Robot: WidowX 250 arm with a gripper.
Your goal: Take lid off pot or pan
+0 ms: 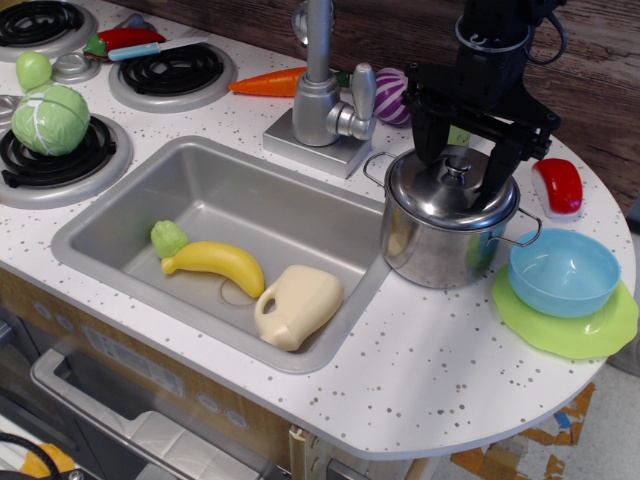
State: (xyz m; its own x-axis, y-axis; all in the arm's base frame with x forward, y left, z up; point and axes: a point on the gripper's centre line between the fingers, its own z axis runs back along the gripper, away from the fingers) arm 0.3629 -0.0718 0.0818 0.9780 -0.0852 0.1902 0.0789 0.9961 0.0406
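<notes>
The lid (452,186) sits squarely on the steel pot (445,232), right of the sink (120,215) and left of the blue bowl (564,271). The gripper (458,174) hangs over it, jaws wide, straddling the knob (457,173) without pinching. Closing and lifting are not yet done.

Layout around the fingers (423,150)

Knob (457,171) sits between them, on the lid (450,190), lid on the pot (440,240). Sink (130,215) left of them holding banana (215,260) and jug (297,305); bowl (563,272) right and in front, on a plate (565,335); faucet (320,90) left.
</notes>
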